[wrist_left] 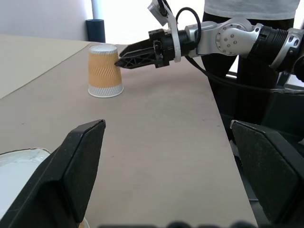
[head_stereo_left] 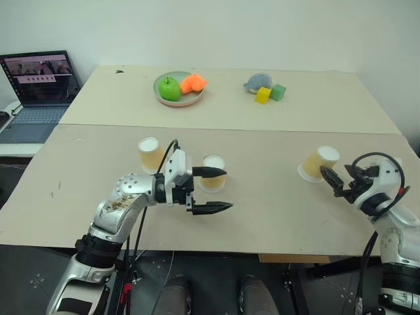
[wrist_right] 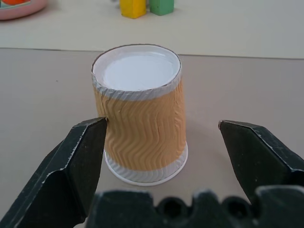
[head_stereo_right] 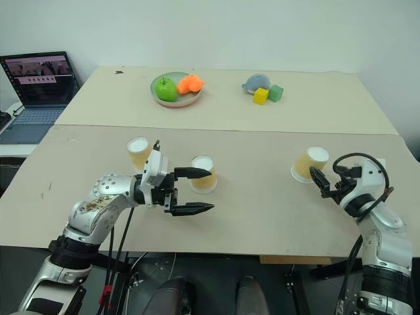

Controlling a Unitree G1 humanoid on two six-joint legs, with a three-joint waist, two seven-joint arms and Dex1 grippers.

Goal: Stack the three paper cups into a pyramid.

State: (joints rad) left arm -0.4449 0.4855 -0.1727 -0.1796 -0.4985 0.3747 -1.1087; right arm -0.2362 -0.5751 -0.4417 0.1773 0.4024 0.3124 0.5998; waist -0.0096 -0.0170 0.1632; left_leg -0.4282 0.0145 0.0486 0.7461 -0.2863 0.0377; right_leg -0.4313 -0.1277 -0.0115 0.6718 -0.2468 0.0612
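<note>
Three tan-orange, wavy-ribbed paper cups stand upside down on the table. The middle cup sits beside the left gripper, fingers apart. Left of it stands another cup; the right cup stands just ahead of the spread fingers of the right gripper. Beyond the middle cup, a plate holds a green apple and an orange fruit.

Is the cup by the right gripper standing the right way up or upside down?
Upside down. The cup rests on its wide rim, with its flat white base on top.
</note>
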